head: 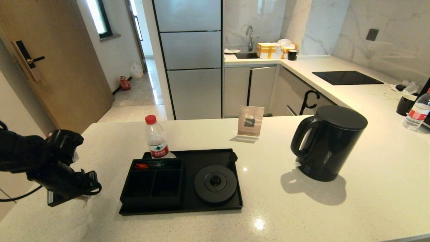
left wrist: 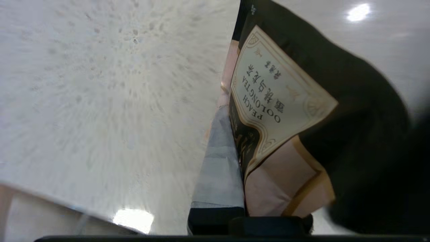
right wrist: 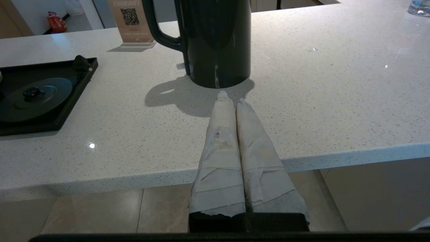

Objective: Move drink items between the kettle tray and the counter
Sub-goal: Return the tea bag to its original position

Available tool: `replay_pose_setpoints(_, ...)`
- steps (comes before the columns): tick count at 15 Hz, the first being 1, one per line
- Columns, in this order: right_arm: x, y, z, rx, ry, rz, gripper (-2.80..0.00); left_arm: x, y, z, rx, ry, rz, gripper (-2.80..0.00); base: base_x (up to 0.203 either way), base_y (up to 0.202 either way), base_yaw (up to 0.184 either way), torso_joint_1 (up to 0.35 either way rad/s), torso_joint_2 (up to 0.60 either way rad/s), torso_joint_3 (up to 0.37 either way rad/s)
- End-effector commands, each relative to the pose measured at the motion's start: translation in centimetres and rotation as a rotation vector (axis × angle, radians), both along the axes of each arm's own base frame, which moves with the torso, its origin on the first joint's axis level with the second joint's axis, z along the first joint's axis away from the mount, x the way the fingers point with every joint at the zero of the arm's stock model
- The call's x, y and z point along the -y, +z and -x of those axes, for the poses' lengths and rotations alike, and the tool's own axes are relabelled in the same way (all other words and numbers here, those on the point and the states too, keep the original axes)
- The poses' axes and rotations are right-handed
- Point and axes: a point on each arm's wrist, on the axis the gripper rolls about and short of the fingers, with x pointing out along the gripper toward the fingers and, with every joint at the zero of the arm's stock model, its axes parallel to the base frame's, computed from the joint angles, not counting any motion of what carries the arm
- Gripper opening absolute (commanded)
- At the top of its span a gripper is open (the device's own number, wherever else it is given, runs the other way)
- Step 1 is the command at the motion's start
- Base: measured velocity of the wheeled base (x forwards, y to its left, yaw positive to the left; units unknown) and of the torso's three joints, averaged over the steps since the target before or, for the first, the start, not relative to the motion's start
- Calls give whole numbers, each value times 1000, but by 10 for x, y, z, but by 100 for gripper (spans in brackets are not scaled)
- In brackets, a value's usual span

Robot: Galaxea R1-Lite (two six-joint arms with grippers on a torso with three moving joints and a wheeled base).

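In the left wrist view my left gripper is shut on the black-and-beige tea sachet, which reads "PEACH OOLONG TEA". It hangs close above the speckled counter. One taped finger shows; the sachet hides the other. In the head view this gripper is left of the black kettle tray, off its left edge. The tray holds the divided box and the bare round kettle base. The black kettle stands upright on the counter, right of the tray. My right gripper is shut and empty, just short of the kettle.
A clear red-capped bottle stands at the tray's back left corner. A QR card stand sits behind the tray. Far right are a second bottle, a black cup and the cooktop. The counter's front edge lies under my right fingers.
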Motion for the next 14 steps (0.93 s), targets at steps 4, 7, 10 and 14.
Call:
replay_pose_setpoints(4, 0, 0, 0, 0, 0, 0, -280, 34, 100, 58, 335, -90, 0, -280, 0, 0, 0, 0, 0, 0)
replay_pose_setpoints(7, 0, 0, 0, 0, 0, 0, -280, 36, 102, 60, 337, -101, 12, -280, 0, 0, 0, 0, 0, 0)
replay_pose_setpoints(10, 0, 0, 0, 0, 0, 0, -280, 72, 130, 87, 361, -286, 106, -280, 0, 0, 0, 0, 0, 0)
replay_pose_setpoints(14, 0, 0, 0, 0, 2, 0, -280, 109, 138, 95, 318, -442, 243, -280, 0, 0, 0, 0, 0, 0)
